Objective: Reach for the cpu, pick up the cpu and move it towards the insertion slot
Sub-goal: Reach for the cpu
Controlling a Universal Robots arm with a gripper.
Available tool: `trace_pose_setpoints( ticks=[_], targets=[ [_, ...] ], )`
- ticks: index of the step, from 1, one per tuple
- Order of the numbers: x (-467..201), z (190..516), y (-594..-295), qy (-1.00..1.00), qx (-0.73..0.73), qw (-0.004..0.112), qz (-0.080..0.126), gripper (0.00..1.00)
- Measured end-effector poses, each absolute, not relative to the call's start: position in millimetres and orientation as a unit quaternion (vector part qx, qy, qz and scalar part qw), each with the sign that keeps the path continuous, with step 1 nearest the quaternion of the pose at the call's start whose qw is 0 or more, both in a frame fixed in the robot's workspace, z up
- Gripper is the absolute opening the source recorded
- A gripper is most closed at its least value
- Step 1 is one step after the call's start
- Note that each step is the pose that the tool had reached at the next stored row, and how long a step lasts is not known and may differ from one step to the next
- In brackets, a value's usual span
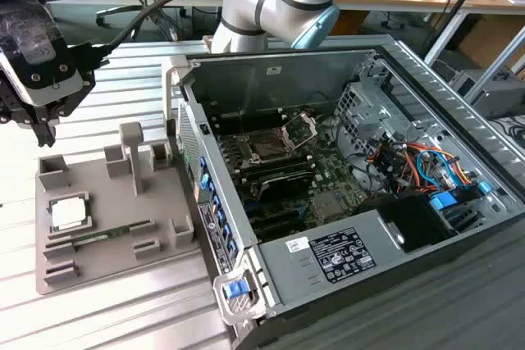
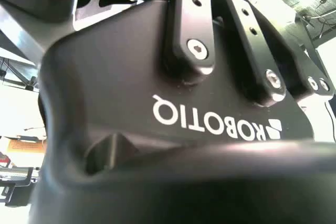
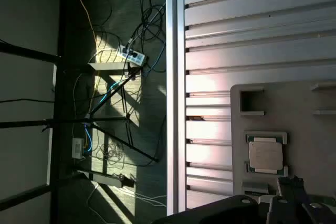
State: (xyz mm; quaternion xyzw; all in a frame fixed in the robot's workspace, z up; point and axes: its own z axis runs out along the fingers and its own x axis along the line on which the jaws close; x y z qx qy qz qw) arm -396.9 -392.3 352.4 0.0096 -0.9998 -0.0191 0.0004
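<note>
**Reach phase, gripper above the tray.** The gripper (image 1: 34,120) hangs over the slatted table (image 1: 123,67), beyond the far edge of the grey tray (image 1: 115,202) and outside the open computer case (image 1: 279,79). It carries nothing. It stands shut, though the exterior view catches it at the frame edge, and the second wrist view looks along its black body at close range.

The cpu (image 1: 68,213) lies flat in its tray recess, silver top up. It is below the gripper and offset toward the tray's near side, well apart from it. In the first wrist view the cpu (image 3: 265,156) sits seated between two pale corner brackets, just ahead of the gripper's dark housing.

The insertion slot (image 1: 269,149) is far off to the gripper's other side, inside the case on the board. Its metal clamp frame appears raised, though this is hard to confirm at this range.

Judged from this, the step in hand is the reach; nothing has been grasped. Closing on the chip calls for centring over the recess, squaring to the chip's edges, and a descent that clears the brackets.
</note>
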Motion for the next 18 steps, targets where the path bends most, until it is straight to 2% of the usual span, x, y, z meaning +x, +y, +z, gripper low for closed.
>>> trace_pose_setpoints(
  ticks=[18],
  targets=[
    [-396.9,348.9,-392.3,-1.000,0.010,0.000,-0.019,0.11]
  ],
)
